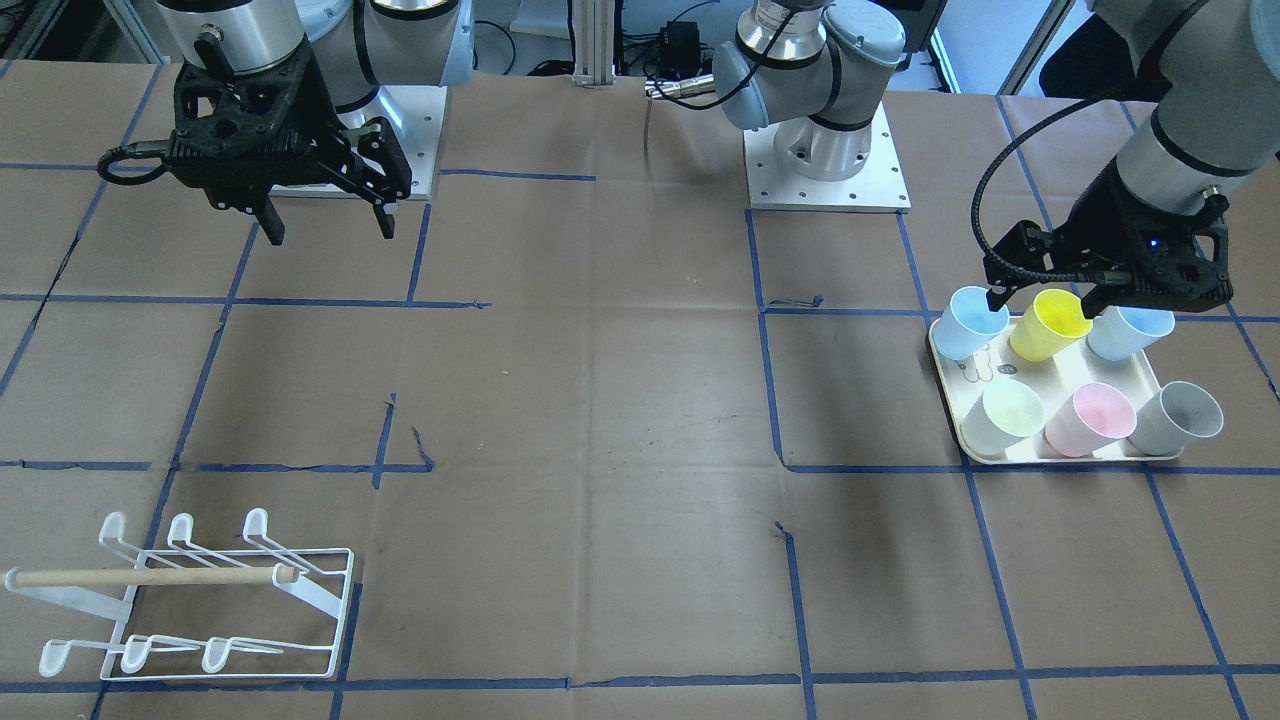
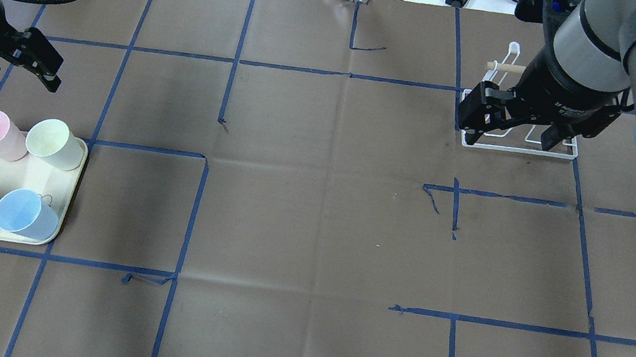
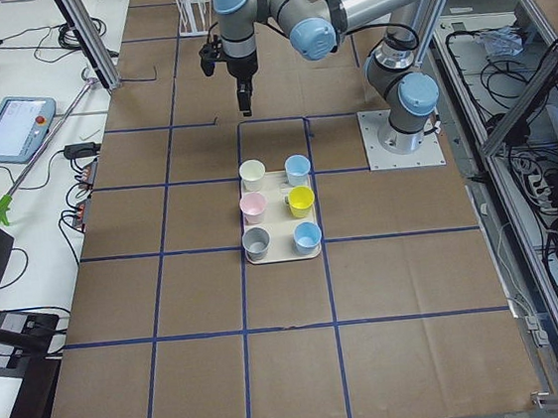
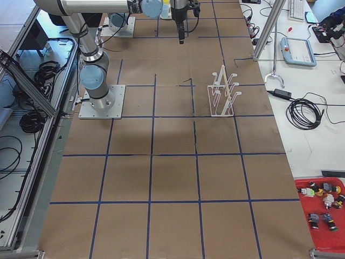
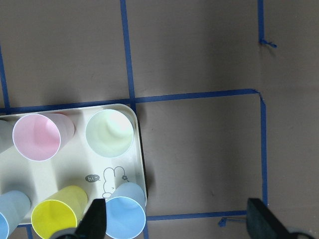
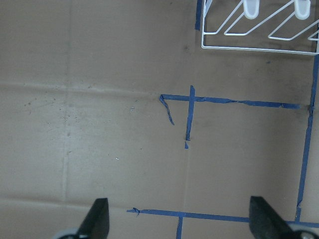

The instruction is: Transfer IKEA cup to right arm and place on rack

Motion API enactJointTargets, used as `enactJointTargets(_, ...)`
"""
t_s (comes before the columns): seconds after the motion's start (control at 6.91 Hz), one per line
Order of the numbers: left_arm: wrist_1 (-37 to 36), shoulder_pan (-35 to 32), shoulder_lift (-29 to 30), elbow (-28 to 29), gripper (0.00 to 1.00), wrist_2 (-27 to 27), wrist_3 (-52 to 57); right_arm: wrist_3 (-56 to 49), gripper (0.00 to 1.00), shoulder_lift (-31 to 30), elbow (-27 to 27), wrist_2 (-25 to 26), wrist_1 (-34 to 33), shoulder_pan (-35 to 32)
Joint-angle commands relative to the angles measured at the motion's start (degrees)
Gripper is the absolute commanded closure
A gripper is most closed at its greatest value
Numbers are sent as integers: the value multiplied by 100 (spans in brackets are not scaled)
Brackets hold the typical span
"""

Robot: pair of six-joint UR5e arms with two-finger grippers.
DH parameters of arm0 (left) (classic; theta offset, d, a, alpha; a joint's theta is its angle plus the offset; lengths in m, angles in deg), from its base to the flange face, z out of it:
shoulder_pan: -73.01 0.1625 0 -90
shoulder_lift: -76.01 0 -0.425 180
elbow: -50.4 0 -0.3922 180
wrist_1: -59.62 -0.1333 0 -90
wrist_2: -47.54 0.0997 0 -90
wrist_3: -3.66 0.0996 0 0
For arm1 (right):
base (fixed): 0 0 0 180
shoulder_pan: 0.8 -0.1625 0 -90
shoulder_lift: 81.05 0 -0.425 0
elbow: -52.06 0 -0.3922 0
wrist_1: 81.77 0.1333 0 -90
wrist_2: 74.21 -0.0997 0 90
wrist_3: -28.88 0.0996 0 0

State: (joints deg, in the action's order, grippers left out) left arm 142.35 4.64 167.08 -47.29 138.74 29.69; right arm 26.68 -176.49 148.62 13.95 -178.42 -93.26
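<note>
Several pastel cups stand on a cream tray: blue, yellow, pale blue, green, pink and grey. My left gripper is open and empty, high over the tray's edge nearest the table's middle; the left wrist view shows its open fingers above the blue cup. My right gripper is open and empty, high over bare table. The white wire rack stands at the table's far right corner, partly behind the right gripper in the overhead view.
The table is brown paper with a blue tape grid. The arm bases sit at the robot's edge. The rack's near corner shows in the right wrist view. Cables and a tablet lie beyond the table's far edge.
</note>
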Motion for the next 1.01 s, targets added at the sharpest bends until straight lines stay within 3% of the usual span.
enactJointTargets(0.0, -683, 322, 348, -370, 0, -32, 216, 0, 0, 0, 20, -1, -2, 0)
enactJointTargets(0.58, -2977, 368, 832, -1706, 0, -23, 262, 9, 0, 0, 29, -10, -2, 0)
enactJointTargets(0.87, -3228, 368, 1122, -1850, 0, -6, 253, 9, 0, 0, 38, -10, -2, 0)
